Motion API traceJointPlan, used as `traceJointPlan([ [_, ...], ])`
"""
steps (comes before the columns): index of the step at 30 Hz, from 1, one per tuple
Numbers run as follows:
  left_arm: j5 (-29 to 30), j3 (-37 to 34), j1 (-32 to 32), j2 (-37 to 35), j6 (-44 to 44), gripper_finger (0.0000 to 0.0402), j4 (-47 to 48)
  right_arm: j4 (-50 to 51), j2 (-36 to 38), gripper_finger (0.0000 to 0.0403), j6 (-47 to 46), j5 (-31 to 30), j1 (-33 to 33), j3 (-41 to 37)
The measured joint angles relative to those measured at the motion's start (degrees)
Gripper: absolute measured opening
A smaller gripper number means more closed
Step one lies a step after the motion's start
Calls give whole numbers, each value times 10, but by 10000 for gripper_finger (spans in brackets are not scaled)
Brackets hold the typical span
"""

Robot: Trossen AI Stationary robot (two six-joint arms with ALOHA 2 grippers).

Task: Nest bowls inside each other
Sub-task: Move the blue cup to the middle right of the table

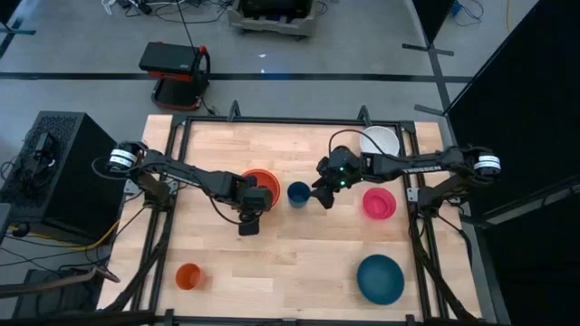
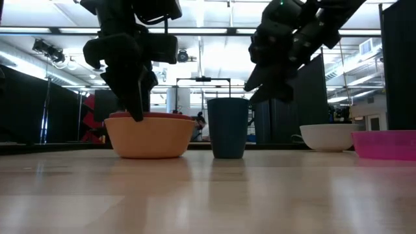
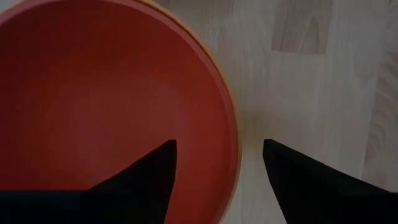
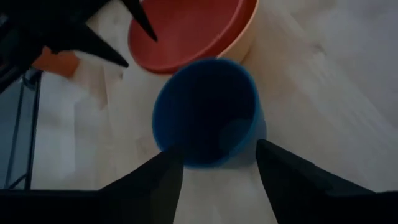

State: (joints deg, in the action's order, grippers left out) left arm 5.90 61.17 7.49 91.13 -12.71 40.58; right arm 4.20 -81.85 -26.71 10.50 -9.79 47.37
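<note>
Hovering my left end effector (image 3: pixel 217 165) spread astride the rim of the red-orange bowl (image 1: pixel 258 178), nested in the yellow-orange bowl (image 2: pixel 149 137), dark-blue cup (image 1: pixel 298 193) just beside, my right end effector (image 4: pixel 217 163) spread over that cup, magenta-pink bowl (image 1: pixel 379 203) beyond

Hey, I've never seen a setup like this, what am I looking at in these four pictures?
Two robot arms work over a wooden table. One picture looks straight down, one looks level across the table, and two come from cameras on the wrists. The left gripper stands open over the rim of a red-orange bowl nested in a yellow-orange bowl. The right gripper is open beside a dark-blue cup. Neither holds anything. White, pink and teal bowls and an orange cup lie apart.
</note>
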Motion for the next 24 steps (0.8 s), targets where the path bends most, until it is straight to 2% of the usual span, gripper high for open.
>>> traceJointPlan([
  [10,0,0,0,0,-8,220,0,-25,-30,155,-15,8,-20,0],
  [18,0,0,0,0,-11,214,0,-47,-46,157,-14,22,-25,0],
  [24,1,0,0,0,-11,214,0,-53,-60,116,-14,35,-23,0],
])
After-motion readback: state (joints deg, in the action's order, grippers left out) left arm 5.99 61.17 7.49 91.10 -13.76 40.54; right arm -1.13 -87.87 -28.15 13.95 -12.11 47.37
